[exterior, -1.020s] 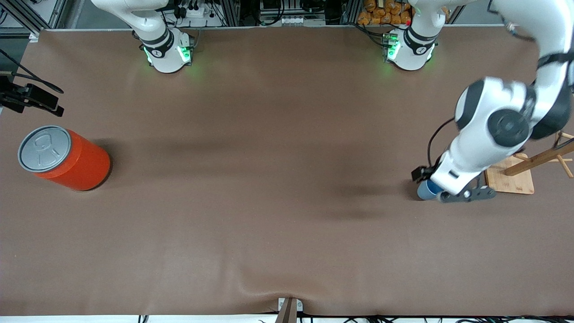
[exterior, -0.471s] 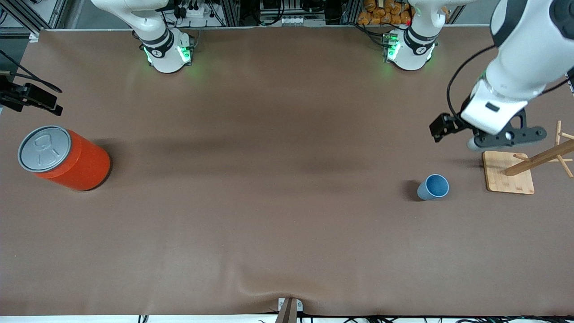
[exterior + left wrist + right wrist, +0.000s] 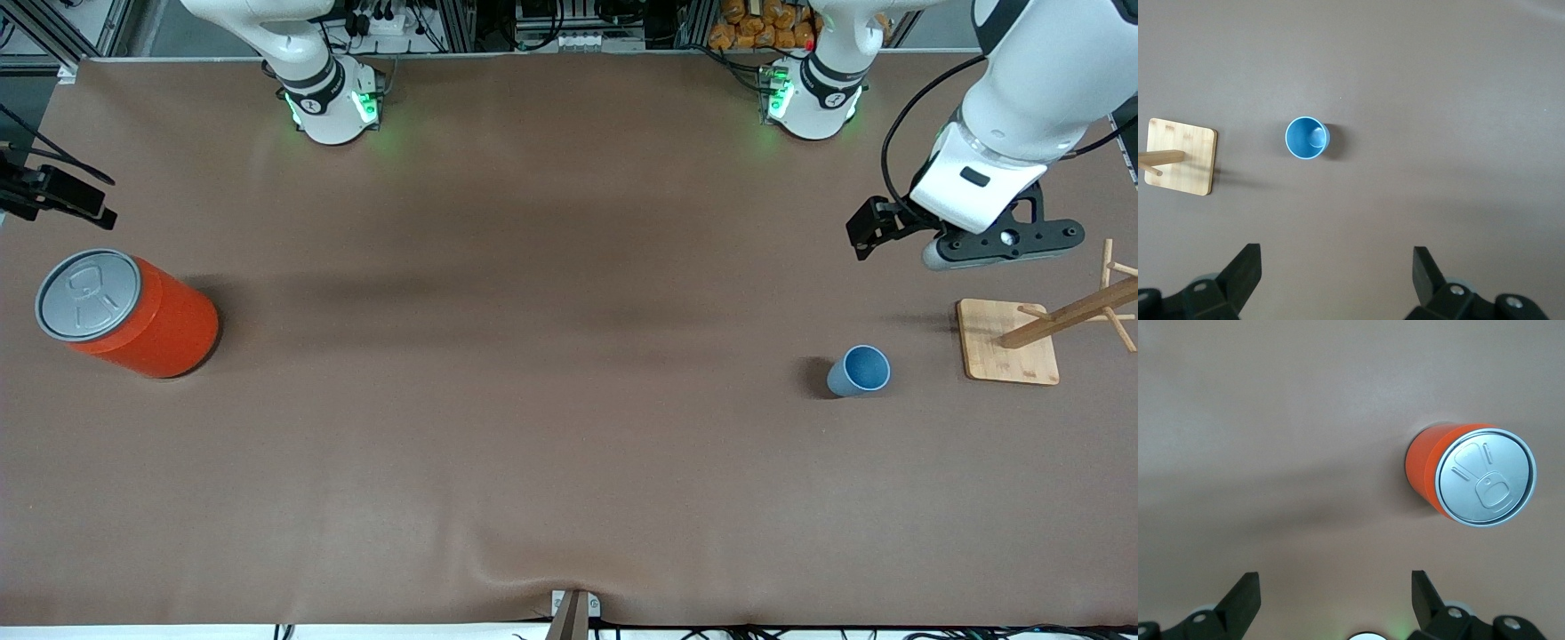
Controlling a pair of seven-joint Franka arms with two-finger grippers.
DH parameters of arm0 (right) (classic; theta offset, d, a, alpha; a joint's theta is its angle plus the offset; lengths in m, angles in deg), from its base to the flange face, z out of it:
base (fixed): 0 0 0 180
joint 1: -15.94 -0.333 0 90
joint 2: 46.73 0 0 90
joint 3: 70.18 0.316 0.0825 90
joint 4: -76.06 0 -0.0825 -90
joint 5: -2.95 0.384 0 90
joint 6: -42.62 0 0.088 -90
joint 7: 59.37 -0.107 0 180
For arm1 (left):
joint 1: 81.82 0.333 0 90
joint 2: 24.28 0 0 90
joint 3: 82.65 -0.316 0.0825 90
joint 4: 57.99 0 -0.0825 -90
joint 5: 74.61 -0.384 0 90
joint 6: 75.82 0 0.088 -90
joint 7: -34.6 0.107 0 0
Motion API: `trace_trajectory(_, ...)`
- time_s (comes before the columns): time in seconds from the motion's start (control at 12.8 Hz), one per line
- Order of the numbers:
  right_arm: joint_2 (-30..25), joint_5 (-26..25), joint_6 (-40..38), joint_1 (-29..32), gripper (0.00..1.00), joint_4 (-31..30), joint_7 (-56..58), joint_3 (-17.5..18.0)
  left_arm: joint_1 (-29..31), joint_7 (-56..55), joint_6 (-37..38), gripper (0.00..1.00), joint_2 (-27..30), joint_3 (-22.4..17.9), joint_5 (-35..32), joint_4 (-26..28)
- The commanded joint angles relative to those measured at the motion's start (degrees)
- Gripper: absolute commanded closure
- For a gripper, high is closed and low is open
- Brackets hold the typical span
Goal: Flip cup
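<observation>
The small light-blue cup point(image 3: 859, 371) stands upright on the brown table toward the left arm's end, its mouth up and its deeper blue inside showing. It also shows in the left wrist view point(image 3: 1307, 139). My left gripper point(image 3: 1000, 252) hangs open and empty in the air, over bare table between the cup and the left arm's base; its fingers stand wide apart in the left wrist view point(image 3: 1336, 273). My right gripper point(image 3: 1335, 593) is open and empty, high over the table near the right arm's base, and waits.
A wooden rack on a square base point(image 3: 1009, 353) stands beside the cup at the left arm's end; it also shows in the left wrist view point(image 3: 1179, 165). A large orange can with a grey lid point(image 3: 133, 313) stands at the right arm's end, and shows in the right wrist view point(image 3: 1468, 475).
My left gripper has let go of the cup, risen and drawn back toward the left arm's base. The cup stays standing mouth up. The right arm has barely moved.
</observation>
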Motion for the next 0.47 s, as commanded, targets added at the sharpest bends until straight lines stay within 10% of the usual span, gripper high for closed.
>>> trace_trajectory(0.0, -0.57, 0.04, -0.19, 0.70, 0.00, 0.10, -0.69, 0.63, 1.15, -0.24, 1.53, 0.00, 2.34, 0.13, 2.27, 0.15)
trace_trajectory(0.39, -0.48, -0.05, -0.19, 0.88, 0.00, 0.18, -0.61, 0.54, 1.68, 0.20, 1.45, 0.00, 2.69, -0.66, 2.63, -0.82)
